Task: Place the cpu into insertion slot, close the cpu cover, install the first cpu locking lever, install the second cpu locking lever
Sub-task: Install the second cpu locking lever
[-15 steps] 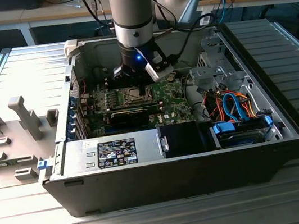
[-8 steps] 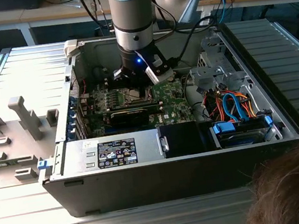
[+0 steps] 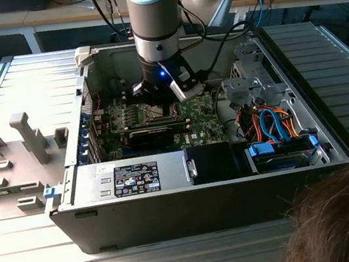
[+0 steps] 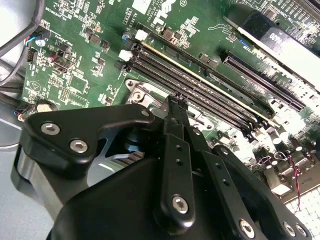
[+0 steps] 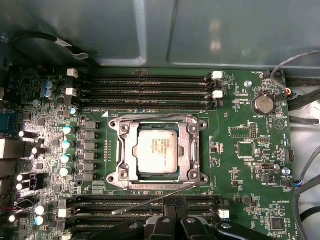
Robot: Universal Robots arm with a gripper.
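Note:
The cpu (image 5: 157,149) lies flat in the insertion slot (image 5: 121,176) on the green motherboard. The cpu cover (image 5: 186,150), a silvery frame, is folded down around it. One thin wire locking lever (image 5: 145,201) sticks out at a slant across the memory slots, away from the socket. Another lever (image 5: 155,118) lies along the socket's opposite edge. My gripper (image 5: 175,204) has its black fingers closed together, with the tips right at the slanted lever. In the second wrist view the gripper (image 4: 173,100) hangs just above the socket's corner. The exterior view has the gripper (image 3: 156,99) low inside the case.
Black memory slots (image 5: 145,82) run on both sides of the socket. A row of capacitors (image 5: 66,150) and loose cables (image 5: 300,100) flank it. The grey case wall (image 5: 160,30) is close behind. A drive cage with wires (image 3: 273,122) fills the case's right, and a person's hair (image 3: 347,216) is nearby.

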